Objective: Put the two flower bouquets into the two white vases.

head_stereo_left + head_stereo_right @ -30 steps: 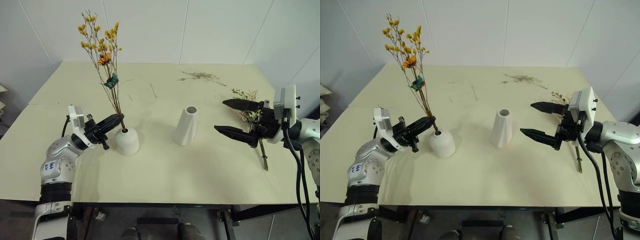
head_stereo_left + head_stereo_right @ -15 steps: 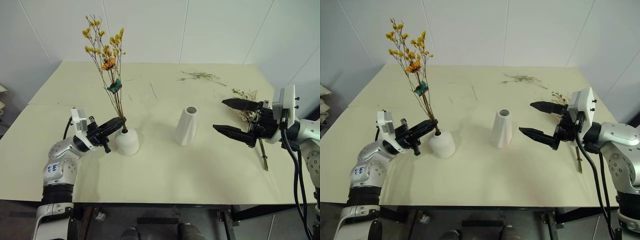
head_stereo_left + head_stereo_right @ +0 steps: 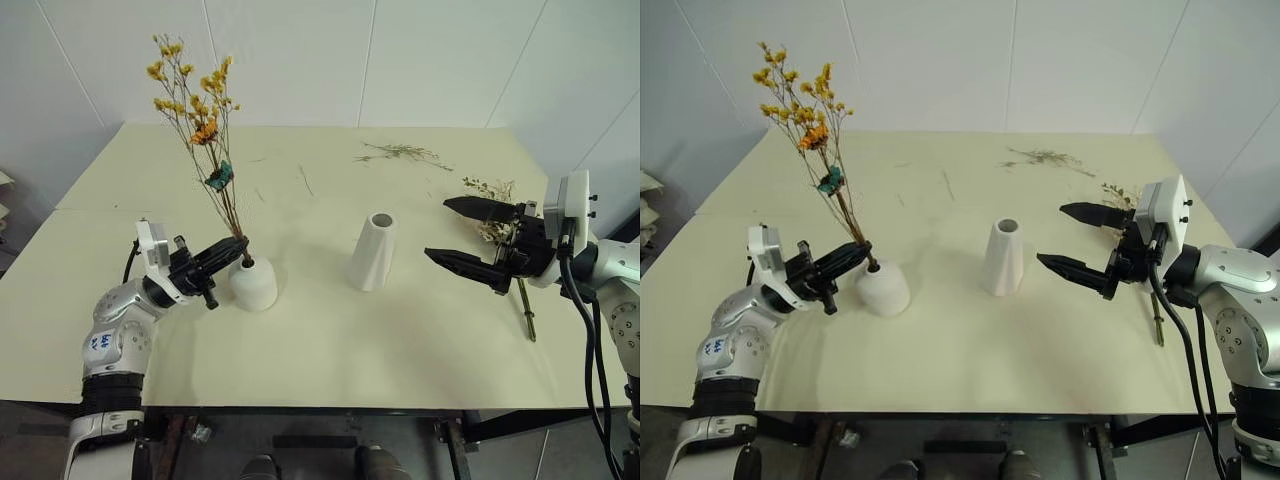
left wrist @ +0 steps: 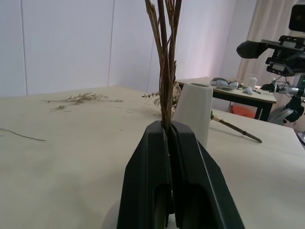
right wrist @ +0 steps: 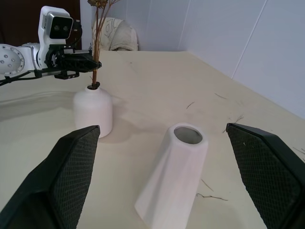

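Note:
The slim yellow-orange bouquet (image 3: pixel 197 98) stands upright, its stems (image 4: pixel 165 71) running down into the neck of the short squat white vase (image 3: pixel 253 284). My left gripper (image 3: pixel 238 247) is shut on those stems just above the neck. The taller cone vase (image 3: pixel 373 252) stands at the table's middle with nothing showing in its round mouth. To its right my right gripper (image 3: pixel 438 229) hovers open and holds nothing. Behind that gripper the cream-white bouquet (image 3: pixel 492 212) lies on the table, partly hidden, its stem end (image 3: pixel 526 312) pointing toward the front edge.
Loose dry twigs (image 3: pixel 400 152) lie at the back of the pale table (image 3: pixel 330 340), and single thin twigs (image 3: pixel 306 180) lie near its middle. The right wrist view has both vases, the squat one (image 5: pixel 93 112) and the cone (image 5: pixel 175 179), with bare table between them.
The flower heads of the yellow-orange bouquet have swayed a little right and back left. Both grippers have kept their places and states.

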You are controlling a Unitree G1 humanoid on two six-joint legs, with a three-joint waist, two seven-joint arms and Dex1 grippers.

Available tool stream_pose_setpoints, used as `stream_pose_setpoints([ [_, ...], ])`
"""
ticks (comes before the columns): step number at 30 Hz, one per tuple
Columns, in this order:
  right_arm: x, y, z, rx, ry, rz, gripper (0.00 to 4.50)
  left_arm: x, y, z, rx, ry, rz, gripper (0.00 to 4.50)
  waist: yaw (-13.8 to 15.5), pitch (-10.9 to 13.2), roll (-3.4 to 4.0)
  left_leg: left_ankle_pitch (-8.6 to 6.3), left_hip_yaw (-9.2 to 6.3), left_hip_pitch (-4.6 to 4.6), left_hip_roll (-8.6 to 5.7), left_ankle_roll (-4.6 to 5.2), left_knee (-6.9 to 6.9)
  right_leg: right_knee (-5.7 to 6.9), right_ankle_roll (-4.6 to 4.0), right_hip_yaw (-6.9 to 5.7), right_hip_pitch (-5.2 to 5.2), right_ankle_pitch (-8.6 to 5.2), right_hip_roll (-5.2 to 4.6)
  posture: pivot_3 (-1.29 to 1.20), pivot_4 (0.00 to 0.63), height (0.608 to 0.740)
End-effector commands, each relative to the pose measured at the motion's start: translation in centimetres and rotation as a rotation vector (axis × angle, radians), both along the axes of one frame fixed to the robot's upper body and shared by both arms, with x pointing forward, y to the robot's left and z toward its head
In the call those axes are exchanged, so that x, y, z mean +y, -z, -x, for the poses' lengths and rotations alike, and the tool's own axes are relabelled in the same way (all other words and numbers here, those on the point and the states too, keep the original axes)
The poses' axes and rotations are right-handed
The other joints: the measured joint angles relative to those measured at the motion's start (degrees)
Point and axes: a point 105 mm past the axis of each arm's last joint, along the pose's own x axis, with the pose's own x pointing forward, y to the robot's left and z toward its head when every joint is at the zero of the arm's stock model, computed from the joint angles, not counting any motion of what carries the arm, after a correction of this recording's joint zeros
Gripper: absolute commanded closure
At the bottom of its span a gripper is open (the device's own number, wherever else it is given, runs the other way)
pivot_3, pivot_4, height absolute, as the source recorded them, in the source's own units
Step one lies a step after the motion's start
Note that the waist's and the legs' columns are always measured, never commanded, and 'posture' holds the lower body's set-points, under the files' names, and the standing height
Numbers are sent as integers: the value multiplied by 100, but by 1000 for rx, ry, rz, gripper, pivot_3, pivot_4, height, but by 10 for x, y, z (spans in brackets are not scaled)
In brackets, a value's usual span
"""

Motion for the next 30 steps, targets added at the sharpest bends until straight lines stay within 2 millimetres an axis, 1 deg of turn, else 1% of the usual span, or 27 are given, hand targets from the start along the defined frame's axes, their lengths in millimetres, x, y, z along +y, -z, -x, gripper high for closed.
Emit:
stream_pose_setpoints([
  [1, -2, -13, 7, -75, 1, -14, 0, 4, 5, 5, 30, 0, -22, 4476, -2, 0, 0, 0, 0, 0, 0, 0, 0, 0, 0, 0, 0, 0, 0, 0, 150, 740],
  [5, -1, -13, 7, -76, -2, -17, 0, 3, 8, 7, 41, 4, -28, 4476, -1, 0, 1, 0, 0, 1, 0, 0, -4, -1, -1, 0, 0, -1, 0, 0, 150, 740],
  [9, -2, -12, 7, -76, 0, -18, 0, 4, 7, 8, 37, 1, -23, 4476, -1, 0, 1, 0, 0, 2, 0, 0, -4, -1, -1, 0, 0, -1, 0, 0, 150, 740],
  [10, -2, -12, 7, -77, 0, -19, 0, 5, 6, 8, 36, -4, -15, 4476, 0, 0, 1, 0, 0, 2, 0, 0, -4, -1, -1, 0, 0, -1, 0, 0, 150, 740],
  [12, -2, -11, 8, -76, 2, -22, 0, 11, -3, 2, 35, -58, 57, 4476, 3, 0, 0, 0, 0, 2, 0, 0, -5, -2, -2, 0, 0, -1, 0, 0, 150, 740],
  [14, -2, -10, 8, -76, 4, -25, 0, 13, -8, 0, 27, -67, 71, 4476, -3, 0, 0, 0, 0, 2, 0, 0, -4, -1, -2, 0, 0, -1, 0, 0, 150, 740],
  [19, -2, -9, 8, -77, 8, -31, 0, 10, -7, 1, 27, -35, 36, 4476, 0, 0, 0, 0, 0, 1, 0, 0, -6, -4, -2, 0, 0, -1, 0, 0, 150, 740],
  [24, -2, -9, 8, -78, 13, -34, 0, 6, -1, 6, 35, -6, 13, 4476, 1, 0, 0, 0, 0, 1, 0, 0, -13, -8, -2, 0, -1, -1, 0, 0, 150, 740],
  [30, -2, -8, 7, -77, 18, -39, 0, 1, -8, 5, -23, 8, -16, 4476, 4, 0, 0, 0, 0, 1, 0, 0, -14, -11, -2, 0, -1, -1, 0, 0, 150, 740],
])
